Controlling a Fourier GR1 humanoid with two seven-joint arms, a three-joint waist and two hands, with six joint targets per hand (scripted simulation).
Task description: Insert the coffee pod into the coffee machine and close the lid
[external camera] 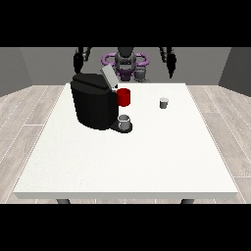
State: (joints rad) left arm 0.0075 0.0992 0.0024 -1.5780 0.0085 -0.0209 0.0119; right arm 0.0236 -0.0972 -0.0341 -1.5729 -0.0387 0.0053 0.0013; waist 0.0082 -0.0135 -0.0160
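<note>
White table (147, 162), black coffee machine (93, 105) at upper left of centre, lid (109, 77) raised and tilted; no legible writing. Red part (124, 97) on machine's right side, grey cup (125, 121) on its tray. Small grey coffee pod (163, 102) right of machine, upright, below and well apart from hand at view's right (171, 64); hand at view's left (78, 61) above machine. Finger posture of both: cannot tell.

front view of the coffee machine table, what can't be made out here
- The hand at the view's left and the hand at the view's right: too small to tell how the fingers lie.
- Small grey coffee pod on the white table: too small to show detail.
- Grey cup on the machine's base: contents not visible.
</note>
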